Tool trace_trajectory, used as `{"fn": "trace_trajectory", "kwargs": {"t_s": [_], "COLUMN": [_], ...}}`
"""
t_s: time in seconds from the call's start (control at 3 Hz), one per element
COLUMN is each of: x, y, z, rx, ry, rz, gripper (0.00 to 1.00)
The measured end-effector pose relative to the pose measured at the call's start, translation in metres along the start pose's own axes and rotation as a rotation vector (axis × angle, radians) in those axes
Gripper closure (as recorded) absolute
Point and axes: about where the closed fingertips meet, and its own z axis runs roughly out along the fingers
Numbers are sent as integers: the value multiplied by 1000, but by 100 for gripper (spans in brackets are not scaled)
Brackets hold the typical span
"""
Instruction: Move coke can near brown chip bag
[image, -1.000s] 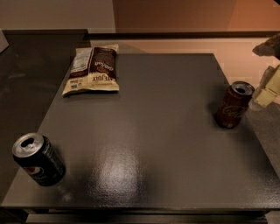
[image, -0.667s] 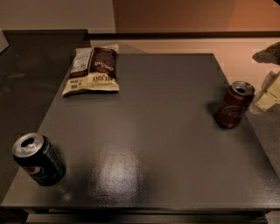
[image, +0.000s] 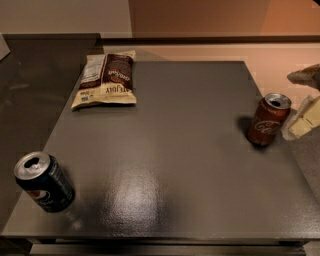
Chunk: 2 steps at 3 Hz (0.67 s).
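The coke can (image: 268, 120), dark red-brown with white script and a silver top, stands upright near the table's right edge. The brown chip bag (image: 105, 79), cream with a dark brown panel, lies flat at the far left of the table. My gripper (image: 306, 97) shows only partly at the right edge of the view, just right of the coke can and not touching it. Its two fingers (image: 307, 119) stand apart with nothing between them.
A dark blue can (image: 44, 182) with a red-white logo stands upright at the near left corner. The dark grey table (image: 170, 165) ends just right of the coke can. A dark counter (image: 35, 75) adjoins on the left.
The gripper at the right edge has come down a little beside the coke can. The cans and the bag have not moved.
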Motion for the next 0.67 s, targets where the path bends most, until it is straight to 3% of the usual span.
{"fn": "trace_trajectory", "kwargs": {"t_s": [0.67], "x": [2], "y": [5], "z": [17], "rx": [-51], "ry": [-107], "rz": [13], "gripper": [0]}}
